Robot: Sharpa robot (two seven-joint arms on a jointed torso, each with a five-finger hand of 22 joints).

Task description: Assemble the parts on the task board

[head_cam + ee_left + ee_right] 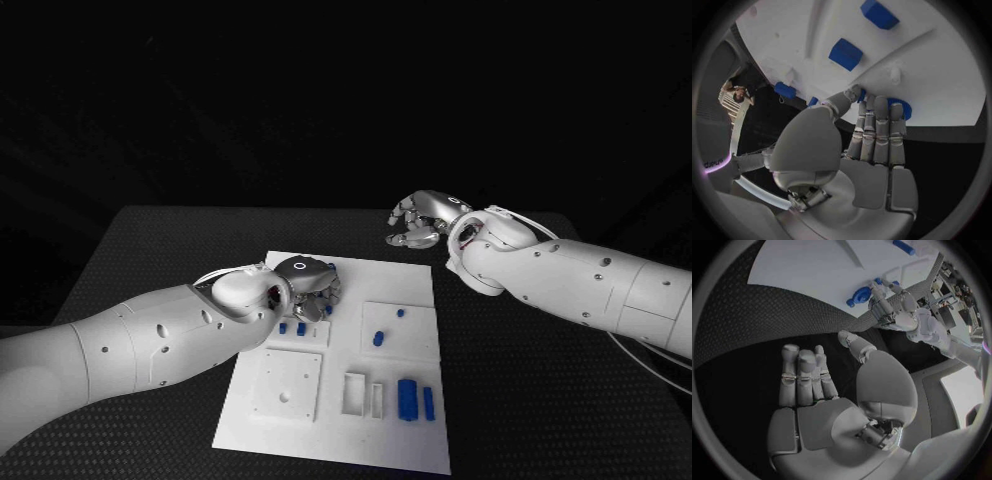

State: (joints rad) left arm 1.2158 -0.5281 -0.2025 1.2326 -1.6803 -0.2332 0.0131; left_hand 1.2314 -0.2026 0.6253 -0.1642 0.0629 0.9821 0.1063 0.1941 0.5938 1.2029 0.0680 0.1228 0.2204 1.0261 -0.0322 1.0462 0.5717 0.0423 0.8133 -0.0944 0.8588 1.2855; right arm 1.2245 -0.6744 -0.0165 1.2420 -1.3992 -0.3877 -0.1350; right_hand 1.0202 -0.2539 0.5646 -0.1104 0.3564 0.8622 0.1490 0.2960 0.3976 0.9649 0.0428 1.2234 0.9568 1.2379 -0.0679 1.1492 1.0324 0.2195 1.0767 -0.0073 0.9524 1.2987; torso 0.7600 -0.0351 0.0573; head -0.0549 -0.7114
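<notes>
Black table (159, 240) with a woven surface carries the white task board (411, 445) in its middle, under a dark background. Coming in from the left, the left arm reaches over the board's near-left part, and the left hand (306, 285) hangs palm-down above the board's upper left corner. In the left wrist view its fingers (879, 132) lie straight and close together, their tips touching a round blue ring-shaped part (901, 107) at the board's edge; the thumb lies just beside a separate small blue part (whether it is truly pinched or only touched, I cannot tell). Just beyond those fingertips, two blue block parts (846, 53) stand on a raised step of the board. Nearer the robot than the fingers, small blue pegs (378, 338) and two long blue parts lie on the board, with white recessed frames (289, 385) beside them. Off the board's far right corner, the right hand (421, 222) hovers above bare table, its fingers (804, 377) loosely extended, slightly apart, holding nothing, well apart from every blue part
</notes>
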